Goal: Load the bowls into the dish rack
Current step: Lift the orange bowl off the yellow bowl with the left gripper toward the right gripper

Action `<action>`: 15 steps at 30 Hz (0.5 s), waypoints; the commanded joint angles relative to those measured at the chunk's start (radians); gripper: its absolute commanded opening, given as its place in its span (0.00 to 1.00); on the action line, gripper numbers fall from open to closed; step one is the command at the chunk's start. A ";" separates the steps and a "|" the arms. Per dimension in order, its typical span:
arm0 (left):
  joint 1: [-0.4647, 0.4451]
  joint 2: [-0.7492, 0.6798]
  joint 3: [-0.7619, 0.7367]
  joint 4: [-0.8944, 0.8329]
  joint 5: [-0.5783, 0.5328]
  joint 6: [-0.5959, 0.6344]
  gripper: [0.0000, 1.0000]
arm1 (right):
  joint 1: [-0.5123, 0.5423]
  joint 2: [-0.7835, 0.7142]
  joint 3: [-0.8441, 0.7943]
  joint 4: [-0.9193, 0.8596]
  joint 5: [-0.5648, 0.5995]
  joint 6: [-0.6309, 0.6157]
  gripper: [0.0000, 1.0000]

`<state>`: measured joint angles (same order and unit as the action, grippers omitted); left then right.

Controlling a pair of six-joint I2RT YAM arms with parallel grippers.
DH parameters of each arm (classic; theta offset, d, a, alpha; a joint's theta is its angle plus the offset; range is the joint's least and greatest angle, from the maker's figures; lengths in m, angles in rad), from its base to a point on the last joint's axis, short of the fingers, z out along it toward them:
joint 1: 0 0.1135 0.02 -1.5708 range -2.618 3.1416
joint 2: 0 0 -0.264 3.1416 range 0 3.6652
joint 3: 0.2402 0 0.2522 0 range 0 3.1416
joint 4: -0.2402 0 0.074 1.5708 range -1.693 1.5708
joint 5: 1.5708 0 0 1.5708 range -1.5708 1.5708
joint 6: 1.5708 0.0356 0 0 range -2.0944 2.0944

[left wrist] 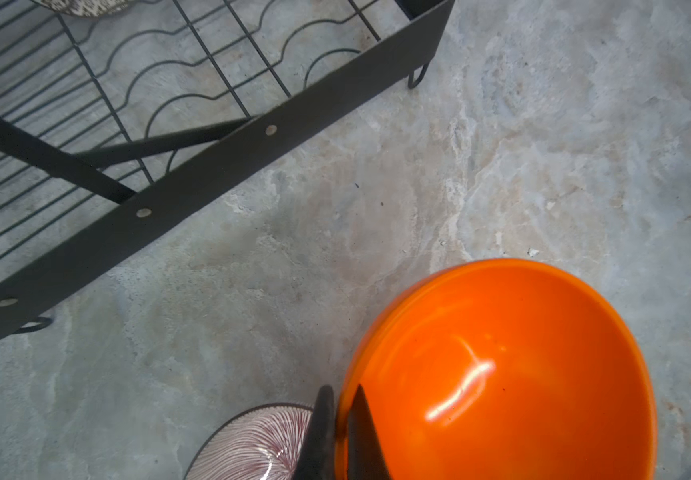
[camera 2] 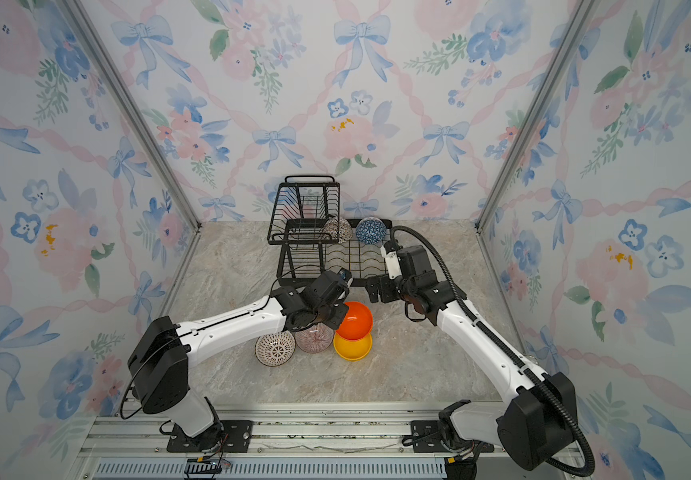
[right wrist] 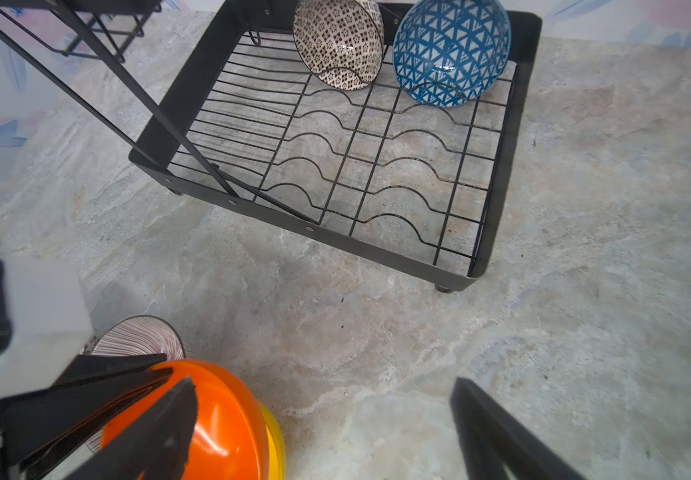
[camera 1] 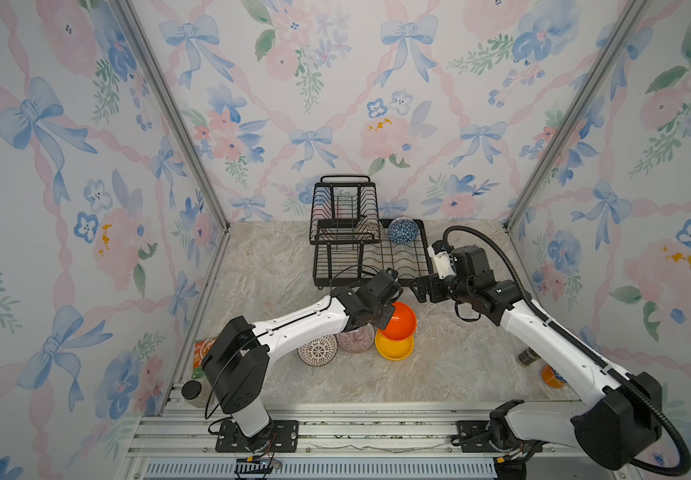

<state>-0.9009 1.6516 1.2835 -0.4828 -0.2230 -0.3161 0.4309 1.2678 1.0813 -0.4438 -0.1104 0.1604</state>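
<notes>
While tight on orange bowl [left wrist: 501, 374], left claw [left wrist: 341, 399] beside striped bowl [left wrist: 252, 444]

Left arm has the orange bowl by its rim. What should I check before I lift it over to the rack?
1. Grip: left end effector is shut on the orange bowl rim, one finger inside and one outside: ok.
2. Bowl free of its neighbours: it tilts over the yellow bowl, beside the striped bowl; whether they touch: cannot tell.
3. Free slots: the rack rows in front of the mosaic bowl and blue bowl are empty: ok.
4. Right end effector is open and holds nothing: ok.
5. Clear route: the right end effector hangs by the rack's near right corner, close to the likely path: not ok.
</notes>
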 commanded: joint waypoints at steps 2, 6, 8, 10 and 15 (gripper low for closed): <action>0.001 -0.074 0.030 0.017 -0.111 -0.030 0.00 | -0.005 -0.041 -0.003 0.004 -0.091 0.045 0.97; 0.004 -0.147 -0.019 0.101 -0.166 -0.050 0.00 | 0.012 -0.053 0.009 -0.002 -0.108 0.063 0.97; 0.009 -0.193 -0.056 0.166 -0.174 -0.059 0.00 | 0.026 -0.052 0.014 0.005 -0.125 0.070 0.97; 0.013 -0.235 -0.096 0.231 -0.180 -0.064 0.00 | 0.036 -0.046 0.018 0.005 -0.135 0.081 0.97; 0.017 -0.302 -0.170 0.330 -0.202 -0.071 0.00 | 0.061 -0.030 0.043 0.003 -0.137 0.104 0.97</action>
<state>-0.8902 1.3754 1.1427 -0.2611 -0.3882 -0.3634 0.4736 1.2308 1.0863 -0.4446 -0.2260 0.2359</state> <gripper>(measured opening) 0.049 0.967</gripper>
